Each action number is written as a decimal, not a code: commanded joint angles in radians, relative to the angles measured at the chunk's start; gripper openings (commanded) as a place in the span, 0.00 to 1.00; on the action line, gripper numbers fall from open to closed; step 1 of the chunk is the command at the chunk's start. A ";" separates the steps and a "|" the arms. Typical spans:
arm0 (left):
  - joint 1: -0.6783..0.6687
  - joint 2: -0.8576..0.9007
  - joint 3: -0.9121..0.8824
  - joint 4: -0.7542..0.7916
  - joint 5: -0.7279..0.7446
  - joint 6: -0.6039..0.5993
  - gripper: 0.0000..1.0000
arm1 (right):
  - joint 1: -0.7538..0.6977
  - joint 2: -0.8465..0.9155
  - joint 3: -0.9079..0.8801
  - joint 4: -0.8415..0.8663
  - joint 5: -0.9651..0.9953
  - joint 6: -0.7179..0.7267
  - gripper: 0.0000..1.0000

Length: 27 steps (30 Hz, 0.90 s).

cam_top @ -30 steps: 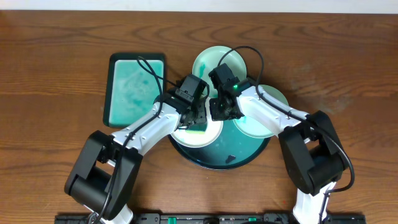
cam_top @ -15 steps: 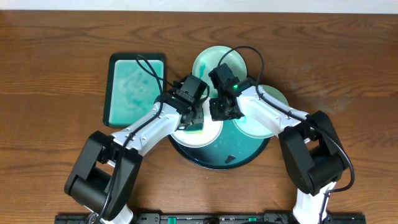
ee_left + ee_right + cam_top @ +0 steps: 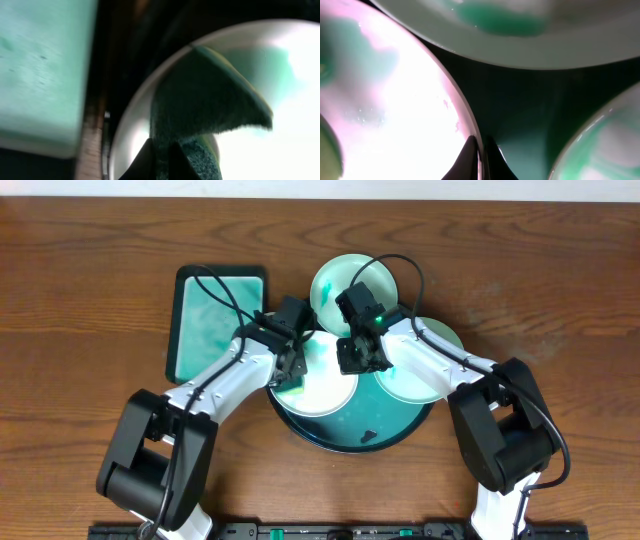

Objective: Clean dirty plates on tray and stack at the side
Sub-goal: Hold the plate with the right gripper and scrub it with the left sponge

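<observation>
Jaws of the left gripper pinch a sponge at the left edge of the plate in the tray. Opposite, the right gripper has its jaws clamped on that plate's upper-right rim, so the face to wipe lies rightward of the sponge.

- The bench is dark brown wood with streaky grain.
- The tray has a black rim and a glossy teal inside.
- The near plate is white with teal smears at its edge.
- The far plate is pale mint with a darker green patch.
- The right-hand plate is whitish mint.
- The sponge is dark green and fuzzy.
- The rectangular dish is black-edged with a mottled green inside.
- The left arm and the right arm are white with black joints.
</observation>
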 commanded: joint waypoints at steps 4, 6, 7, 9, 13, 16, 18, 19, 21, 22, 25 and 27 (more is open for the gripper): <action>0.056 -0.018 0.024 0.016 0.054 0.079 0.07 | -0.008 0.014 -0.019 -0.008 0.041 0.000 0.01; 0.051 -0.027 0.024 0.043 0.187 0.082 0.07 | -0.008 0.014 -0.019 -0.008 0.042 0.000 0.01; 0.050 -0.028 0.024 0.059 0.270 0.082 0.07 | -0.008 0.014 -0.019 -0.008 0.042 0.000 0.01; 0.048 -0.024 0.023 0.085 0.409 0.081 0.07 | -0.008 0.014 -0.019 -0.008 0.041 0.000 0.01; 0.029 -0.004 0.018 0.092 0.433 0.081 0.07 | -0.008 0.014 -0.019 -0.006 0.042 0.000 0.01; 0.022 0.030 0.006 0.090 0.346 0.082 0.07 | -0.008 0.014 -0.019 0.003 0.042 0.000 0.01; 0.023 0.048 0.003 0.078 0.285 0.083 0.07 | -0.008 0.014 -0.019 0.005 0.042 -0.001 0.01; 0.025 0.054 0.003 0.067 0.244 0.085 0.07 | -0.008 0.014 -0.019 0.003 0.042 0.000 0.01; 0.029 0.056 0.003 0.045 0.146 0.086 0.08 | -0.007 0.014 -0.019 0.002 0.041 -0.005 0.01; 0.029 0.056 0.003 0.032 0.084 0.086 0.07 | -0.007 0.014 -0.019 0.002 0.041 -0.005 0.01; 0.029 0.056 0.003 -0.009 -0.114 0.085 0.07 | -0.008 0.014 -0.019 0.003 0.041 -0.007 0.01; 0.029 0.056 0.003 -0.030 -0.214 0.085 0.07 | -0.008 0.014 -0.019 0.004 0.042 -0.007 0.01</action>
